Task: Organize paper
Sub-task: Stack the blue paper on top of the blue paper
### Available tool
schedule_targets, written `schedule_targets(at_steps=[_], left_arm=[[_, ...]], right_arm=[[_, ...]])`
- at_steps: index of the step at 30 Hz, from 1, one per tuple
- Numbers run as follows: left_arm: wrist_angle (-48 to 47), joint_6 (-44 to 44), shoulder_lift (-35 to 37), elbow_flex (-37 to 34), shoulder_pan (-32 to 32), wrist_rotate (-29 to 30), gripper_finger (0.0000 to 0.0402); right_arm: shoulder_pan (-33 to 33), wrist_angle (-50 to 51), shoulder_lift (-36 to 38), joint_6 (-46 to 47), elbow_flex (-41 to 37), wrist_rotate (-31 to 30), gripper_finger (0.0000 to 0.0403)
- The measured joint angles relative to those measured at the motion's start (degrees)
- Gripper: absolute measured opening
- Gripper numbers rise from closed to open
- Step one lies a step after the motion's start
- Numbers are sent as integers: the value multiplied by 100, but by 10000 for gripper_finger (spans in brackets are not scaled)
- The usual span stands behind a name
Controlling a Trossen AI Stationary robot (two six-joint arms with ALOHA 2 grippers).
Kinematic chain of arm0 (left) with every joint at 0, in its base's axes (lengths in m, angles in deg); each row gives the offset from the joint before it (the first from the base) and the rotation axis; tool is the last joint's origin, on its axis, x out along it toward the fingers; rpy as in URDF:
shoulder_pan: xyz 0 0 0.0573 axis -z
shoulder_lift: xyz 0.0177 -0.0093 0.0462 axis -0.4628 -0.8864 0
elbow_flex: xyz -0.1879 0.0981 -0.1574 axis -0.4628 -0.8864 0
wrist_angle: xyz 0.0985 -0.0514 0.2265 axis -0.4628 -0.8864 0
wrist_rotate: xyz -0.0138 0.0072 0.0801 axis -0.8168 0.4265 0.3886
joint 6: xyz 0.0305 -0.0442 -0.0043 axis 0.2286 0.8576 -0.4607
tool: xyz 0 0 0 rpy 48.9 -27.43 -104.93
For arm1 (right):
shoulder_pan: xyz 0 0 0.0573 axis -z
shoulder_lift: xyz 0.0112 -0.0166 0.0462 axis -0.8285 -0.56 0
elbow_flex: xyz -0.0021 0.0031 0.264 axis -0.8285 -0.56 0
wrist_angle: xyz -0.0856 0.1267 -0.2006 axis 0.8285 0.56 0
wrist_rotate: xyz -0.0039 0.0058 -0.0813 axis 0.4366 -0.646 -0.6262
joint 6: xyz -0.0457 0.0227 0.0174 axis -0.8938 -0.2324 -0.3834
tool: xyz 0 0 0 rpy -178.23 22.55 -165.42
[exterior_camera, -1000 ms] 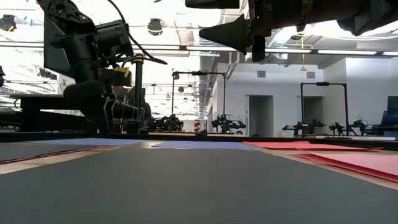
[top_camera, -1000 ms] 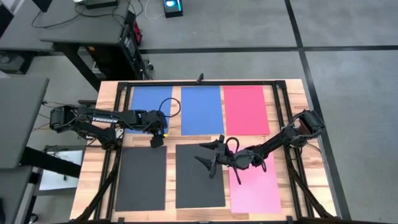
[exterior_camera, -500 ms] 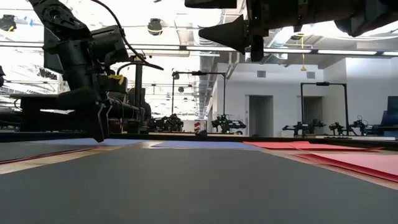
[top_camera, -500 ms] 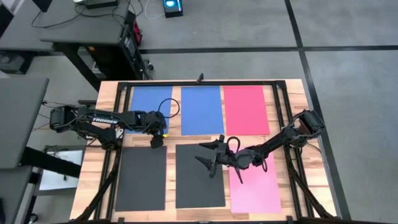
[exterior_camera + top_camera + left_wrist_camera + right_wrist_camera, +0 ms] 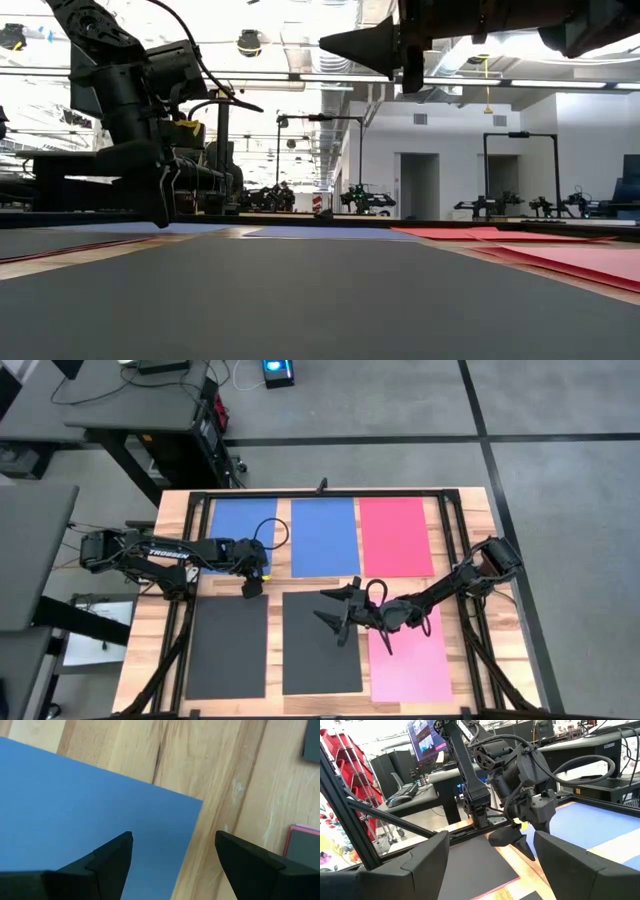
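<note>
Pale wooden planks form the table (image 5: pixel 175 520), framed by black rails. At its left side the left gripper (image 5: pixel 251 588) is held with fingers spread and empty over the near corner of a blue sheet (image 5: pixel 75 805). Above the middle dark grey sheet (image 5: pixel 320 645) the right gripper (image 5: pixel 338 615) is likewise parted, holding nothing. Six thin, matte rectangular sheets are laid flat: blue, blue (image 5: pixel 323 535), red (image 5: pixel 395 535) behind; dark grey (image 5: pixel 227 650), dark grey, pink (image 5: pixel 410 665) in front.

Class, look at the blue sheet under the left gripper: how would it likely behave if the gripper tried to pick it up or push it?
The blue sheet lies thin and flat on the table, so its edge is probably hard to catch. Being so thin, it would likely flop if lifted by a corner. The open left gripper pushing it would probably slide it over the smooth wood.
</note>
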State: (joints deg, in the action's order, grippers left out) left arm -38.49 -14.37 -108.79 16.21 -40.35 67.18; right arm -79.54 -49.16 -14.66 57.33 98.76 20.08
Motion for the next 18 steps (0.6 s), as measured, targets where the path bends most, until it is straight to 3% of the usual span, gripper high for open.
schedule_targets(at_steps=[18], left_arm=[[-366,-112,0,0,0,24,265]], right_arm=[[2,-81,0,-177,0,-1,279]])
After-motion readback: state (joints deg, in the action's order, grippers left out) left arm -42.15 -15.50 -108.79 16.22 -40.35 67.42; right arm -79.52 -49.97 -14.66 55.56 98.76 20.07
